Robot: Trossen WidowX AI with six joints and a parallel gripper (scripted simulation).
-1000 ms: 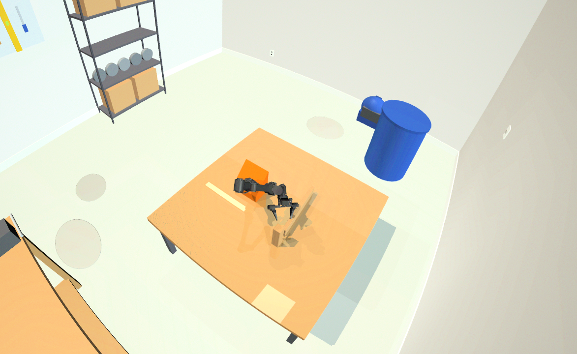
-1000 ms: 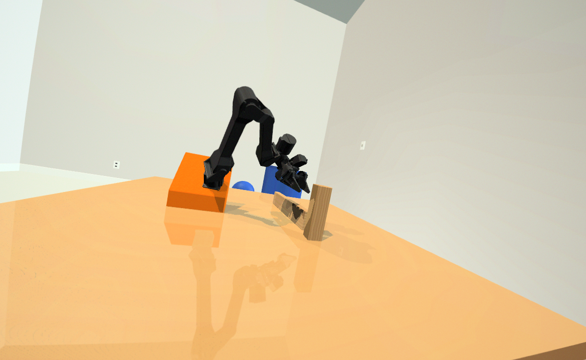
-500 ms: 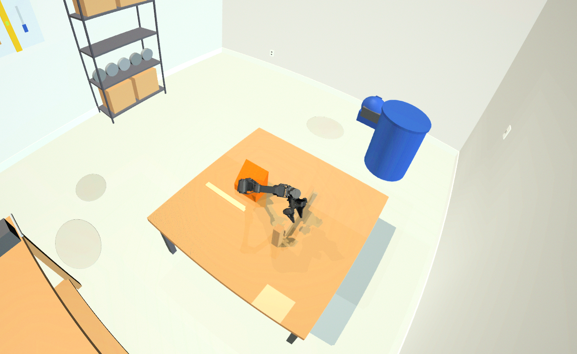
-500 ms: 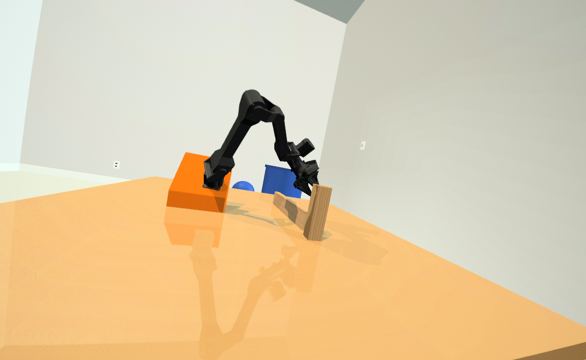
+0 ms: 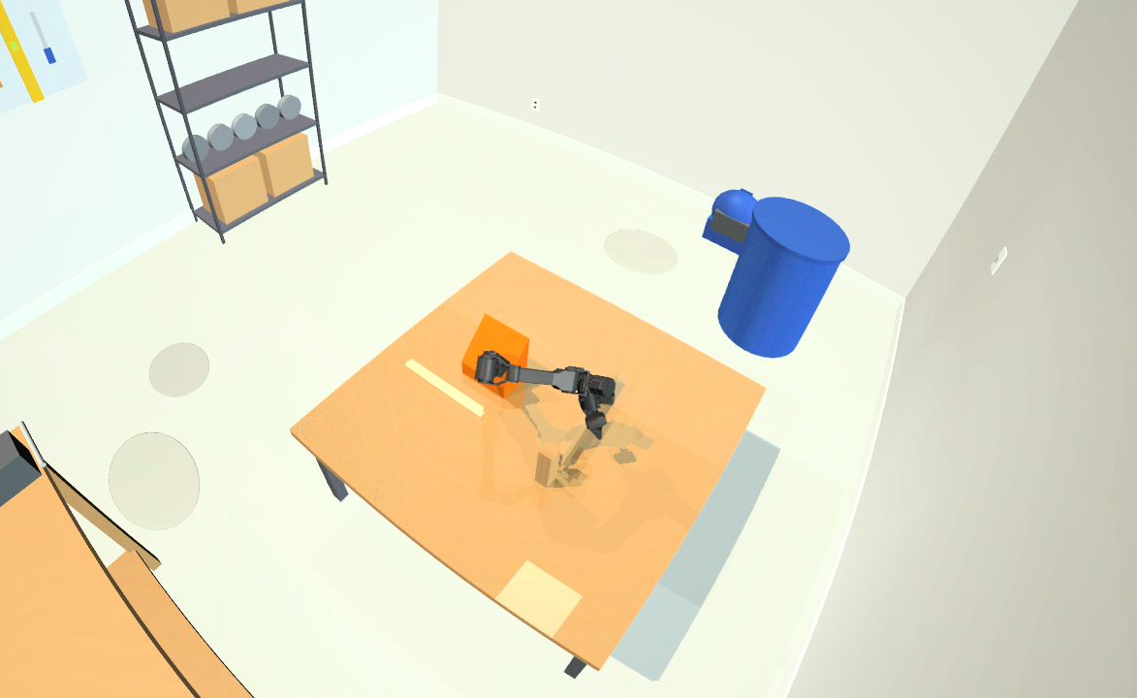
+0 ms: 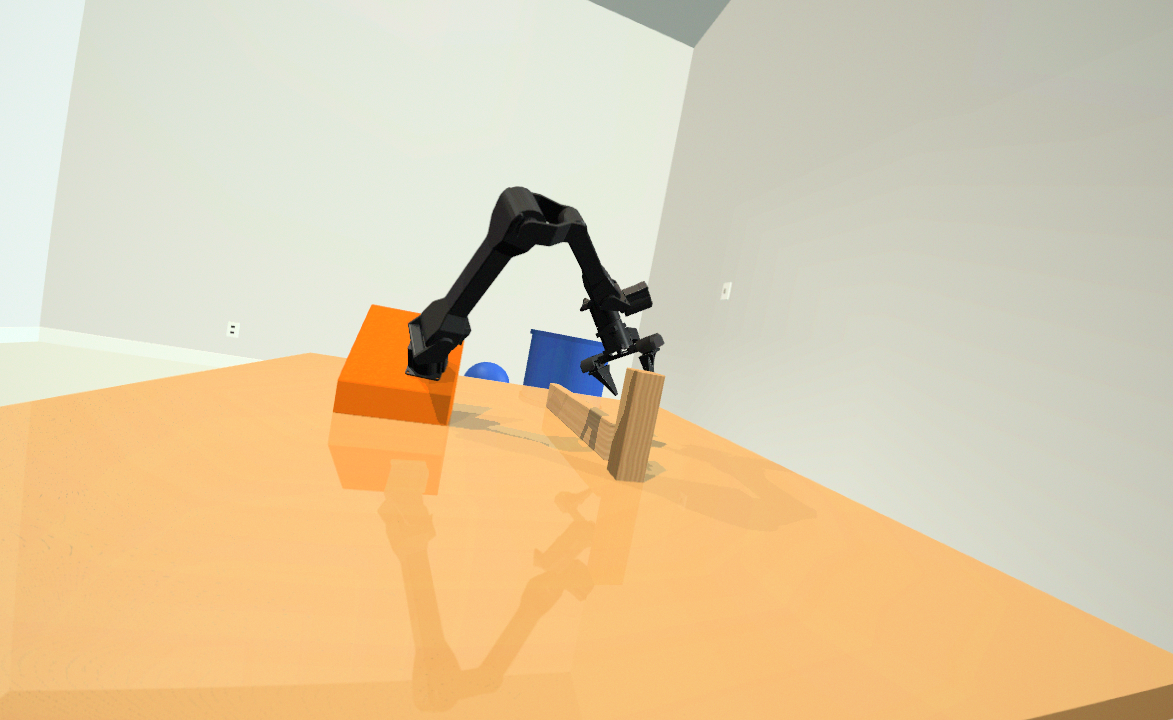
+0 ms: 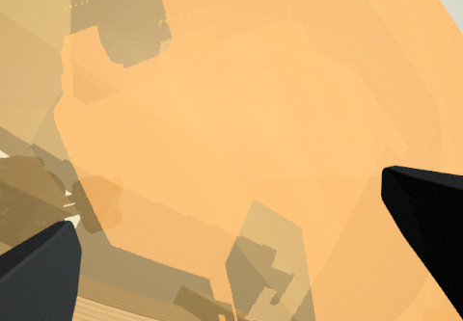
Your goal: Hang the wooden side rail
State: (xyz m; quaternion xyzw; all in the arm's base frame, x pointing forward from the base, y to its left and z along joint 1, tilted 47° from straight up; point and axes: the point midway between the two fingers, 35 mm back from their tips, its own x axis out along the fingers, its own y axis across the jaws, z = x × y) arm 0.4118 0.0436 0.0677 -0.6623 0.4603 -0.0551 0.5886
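As far as the views show, hanging isn't done: the long light-brown wooden side rail (image 5: 578, 437) (image 6: 579, 419) is down on the orange-brown wooden table (image 5: 433, 486) (image 6: 259, 573), one end beside the upright wooden headboard post (image 5: 546, 465) (image 6: 637, 425). Hooks and pins can't be made out. Still left: grip, lift, seat, release. My black two-finger gripper (image 6: 633, 380) (image 7: 233, 212) is wide open above the rail, holding nothing; can't tell if it touches the post.

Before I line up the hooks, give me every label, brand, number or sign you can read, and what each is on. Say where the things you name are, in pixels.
None can be read in any view.
Wooden post (image 5: 548, 465) (image 6: 637, 428): no lettering visible.
Side rail (image 6: 572, 414): none visible.
Orange block (image 5: 502, 336) (image 6: 380, 358): none visible.
Blue drum (image 5: 780, 286) (image 6: 563, 360): none visible.
Arm and gripper (image 6: 622, 377): too small to tell.
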